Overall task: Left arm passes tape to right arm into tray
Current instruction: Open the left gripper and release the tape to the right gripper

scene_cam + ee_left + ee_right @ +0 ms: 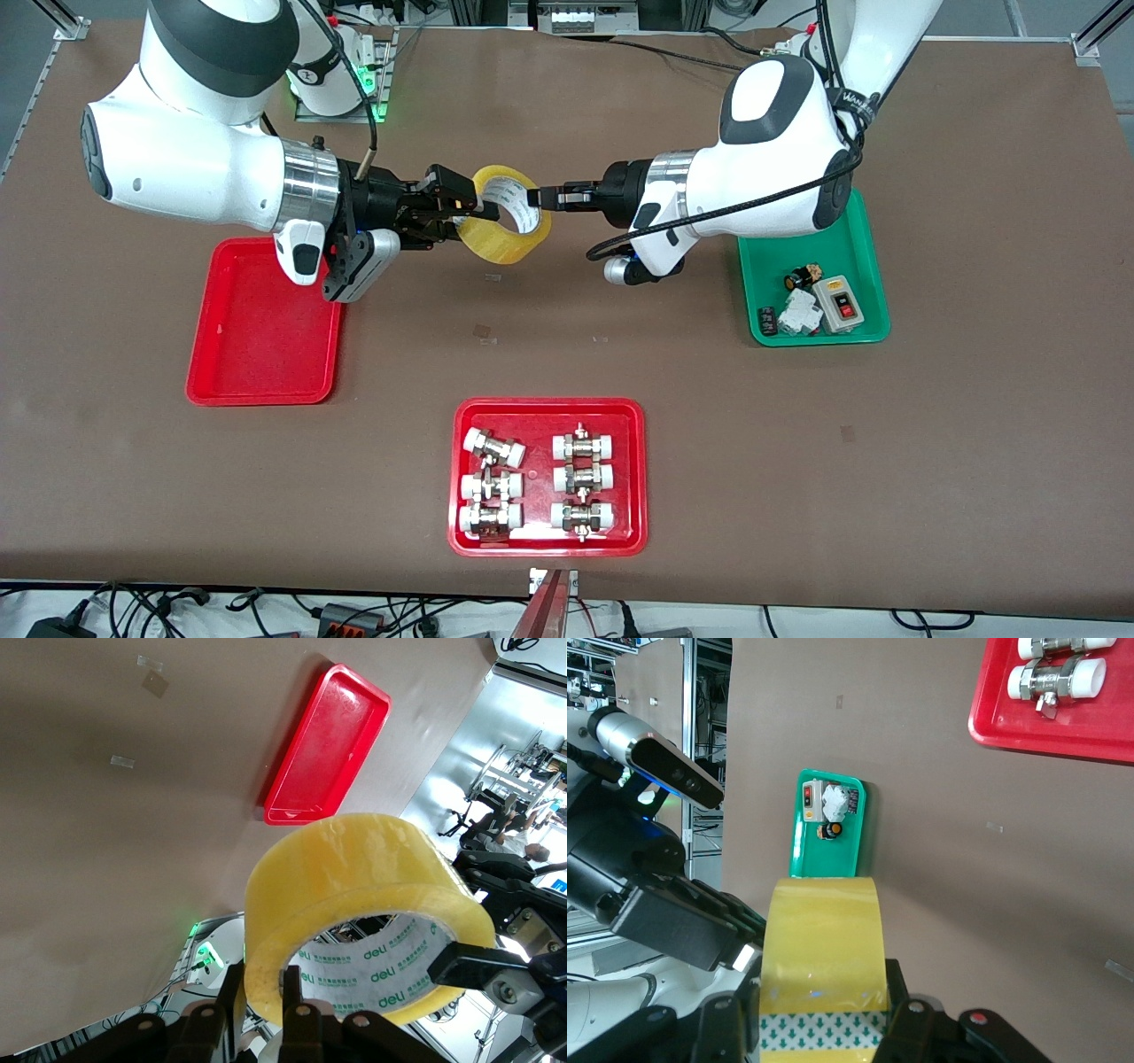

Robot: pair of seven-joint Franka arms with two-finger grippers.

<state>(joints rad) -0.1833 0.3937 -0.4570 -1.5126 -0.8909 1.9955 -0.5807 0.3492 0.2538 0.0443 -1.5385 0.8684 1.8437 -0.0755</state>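
Observation:
The tape (509, 241), a yellowish roll with a white printed core, hangs in the air over the middle of the table between both grippers. My left gripper (537, 197) is shut on the roll's wall, one finger inside the core and one outside, as the left wrist view (264, 979) shows on the tape (354, 868). My right gripper (461, 213) clasps the same roll across its width, with fingers against both flat sides in the right wrist view (824, 992) of the tape (824, 939). The plain red tray (261, 323) lies empty at the right arm's end, also in the left wrist view (328, 744).
A squarer red tray (549, 406) holding several metal fittings sits nearer the front camera, also in the right wrist view (1045, 735). A green tray (811, 335) with small electrical parts lies at the left arm's end, under the left arm, and shows in the right wrist view (799, 842).

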